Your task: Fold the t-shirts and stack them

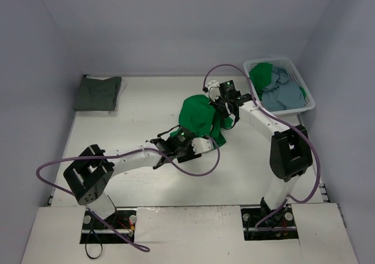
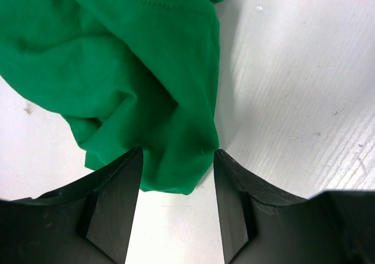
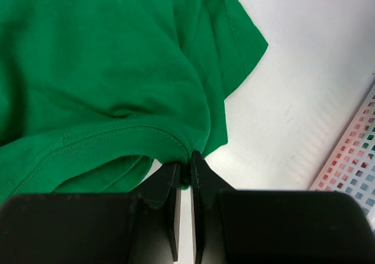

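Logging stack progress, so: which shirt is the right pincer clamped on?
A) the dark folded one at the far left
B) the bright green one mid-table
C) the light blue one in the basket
B: the right wrist view shows the right pincer shut on a hem of the bright green t-shirt, away from the dark shirt and the basket.

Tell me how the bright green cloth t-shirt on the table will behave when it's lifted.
Probably floppy: the bright green cloth t-shirt bunches into soft folds where the right gripper pinches its hem. Likely light: that small pinch seems enough to gather it. It should sag, not roll; the corner between the left gripper's open jaws lies limp.
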{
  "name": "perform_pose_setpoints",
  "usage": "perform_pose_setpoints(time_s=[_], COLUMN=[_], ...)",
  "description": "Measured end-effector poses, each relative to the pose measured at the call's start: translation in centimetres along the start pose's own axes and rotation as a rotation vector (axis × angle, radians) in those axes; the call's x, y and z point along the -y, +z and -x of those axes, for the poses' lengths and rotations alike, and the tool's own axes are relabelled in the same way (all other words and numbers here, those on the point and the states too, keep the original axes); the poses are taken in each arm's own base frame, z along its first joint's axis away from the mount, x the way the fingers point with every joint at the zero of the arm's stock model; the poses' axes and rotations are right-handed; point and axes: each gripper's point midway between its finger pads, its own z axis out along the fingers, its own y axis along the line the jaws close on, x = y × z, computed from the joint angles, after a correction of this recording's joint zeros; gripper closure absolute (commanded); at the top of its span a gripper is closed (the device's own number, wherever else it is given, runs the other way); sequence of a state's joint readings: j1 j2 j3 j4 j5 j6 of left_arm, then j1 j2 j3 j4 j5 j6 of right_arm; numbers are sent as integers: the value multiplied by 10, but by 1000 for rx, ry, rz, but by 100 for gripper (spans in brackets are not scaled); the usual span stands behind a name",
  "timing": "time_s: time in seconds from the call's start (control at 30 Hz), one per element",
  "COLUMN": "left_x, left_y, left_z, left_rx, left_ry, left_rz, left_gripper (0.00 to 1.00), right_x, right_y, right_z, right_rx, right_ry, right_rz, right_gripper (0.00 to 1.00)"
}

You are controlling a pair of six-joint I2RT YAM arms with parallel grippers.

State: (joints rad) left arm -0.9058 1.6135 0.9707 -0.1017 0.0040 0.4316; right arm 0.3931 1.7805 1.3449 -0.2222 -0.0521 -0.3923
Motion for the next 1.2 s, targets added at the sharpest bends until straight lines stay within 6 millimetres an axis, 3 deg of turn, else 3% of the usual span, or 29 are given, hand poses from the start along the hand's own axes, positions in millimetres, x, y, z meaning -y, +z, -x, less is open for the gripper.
perform_pose_setpoints(time_s=[0.23,0.5,0.57,0.63,0.7,0.77,1.03,1.13,1.2], left_x=[4,22,24,26,24,22,0,-26,-57], left_y=[3,20,23,27,31,36,32,10,-16], left_z=[0,-14,-16,-19,-16,-17,-20,-17,-6], left_rx=[5,-39,-45,-55,-53,-62,-93,-80,-42], left_ry=[-17,-44,-46,-48,-47,-41,1,-12,-45], left_rz=[-15,-80,-86,-91,-83,-77,9,59,115], left_gripper=[54,55,60,82,95,100,100,100,100], right_x=[0,-1,-1,-1,-1,-2,-6,-8,-10], right_y=[0,0,0,0,0,0,-5,-26,-37], right_z=[1,1,1,1,1,1,6,14,20], right_rx=[2,4,4,5,5,5,30,68,95], right_ry=[3,3,3,3,3,3,-2,-13,-23], right_rz=[1,5,6,7,8,9,38,56,62], right_gripper=[100,100,100,100,100,100,100,100,100])
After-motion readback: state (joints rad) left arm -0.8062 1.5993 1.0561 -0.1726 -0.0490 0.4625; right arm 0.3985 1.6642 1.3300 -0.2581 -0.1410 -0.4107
